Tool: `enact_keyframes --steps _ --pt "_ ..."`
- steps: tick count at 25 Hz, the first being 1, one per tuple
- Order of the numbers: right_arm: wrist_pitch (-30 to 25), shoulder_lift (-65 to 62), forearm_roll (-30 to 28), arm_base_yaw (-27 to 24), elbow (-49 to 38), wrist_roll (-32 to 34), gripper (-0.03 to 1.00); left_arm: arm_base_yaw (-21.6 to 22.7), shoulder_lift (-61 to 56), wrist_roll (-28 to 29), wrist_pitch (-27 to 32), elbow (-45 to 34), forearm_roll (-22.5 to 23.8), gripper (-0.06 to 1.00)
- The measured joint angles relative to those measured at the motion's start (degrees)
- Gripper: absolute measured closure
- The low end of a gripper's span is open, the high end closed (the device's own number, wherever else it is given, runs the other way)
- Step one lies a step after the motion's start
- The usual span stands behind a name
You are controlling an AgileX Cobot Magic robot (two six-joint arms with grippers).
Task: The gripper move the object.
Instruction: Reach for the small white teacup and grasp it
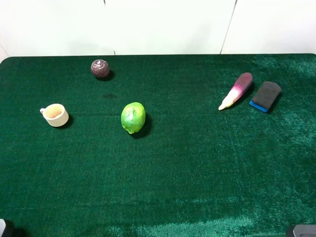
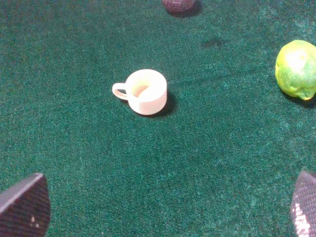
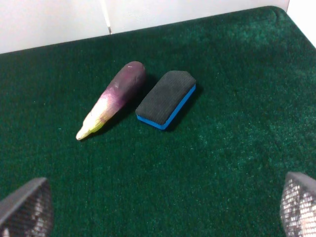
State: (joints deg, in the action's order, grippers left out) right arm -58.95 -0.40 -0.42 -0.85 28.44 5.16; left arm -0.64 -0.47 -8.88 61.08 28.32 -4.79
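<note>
The cup point(image 1: 55, 115) is standing upright on the green cloth point(image 1: 197, 173), at about nine o'clock from the green fruit point(image 1: 133, 117) in the high view and well apart from it. Its small handle is pointing toward nine o'clock, and its inside is looking pale orange, though the tint is faint. A maroon ball point(image 1: 100, 68) is sitting at roughly eleven o'clock from the fruit, near the far edge of the cloth.

The left gripper point(image 2: 164, 207) is hovering with its fingers spread wide and is gripping nothing. The cup point(image 2: 146, 92) is lying ahead of it, clear of both fingertips.

The right gripper point(image 3: 163, 207) is likewise gaping wide and carrying nothing. Ahead of it a purple-and-white vegetable point(image 3: 112, 98) is lying on its side. A black pad point(image 3: 166, 98) with a blue underside is resting just beside it, at three o'clock from it in the high view.
</note>
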Motion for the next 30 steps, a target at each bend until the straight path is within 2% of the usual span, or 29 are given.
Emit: enact_keyframes --steps 17,24,30 --pt "0.0 0.0 0.0 0.0 0.0 0.0 0.28 0.0 0.0 0.0 0.0 0.0 0.0 -0.05" --pt "0.0 0.0 0.0 0.0 0.0 0.0 0.28 0.0 0.0 0.8 0.0 0.0 2.6 -0.05" --pt "0.0 0.0 0.0 0.0 0.0 0.0 0.28 0.0 1.3 4.3 0.3 1.1 4.0 -0.05"
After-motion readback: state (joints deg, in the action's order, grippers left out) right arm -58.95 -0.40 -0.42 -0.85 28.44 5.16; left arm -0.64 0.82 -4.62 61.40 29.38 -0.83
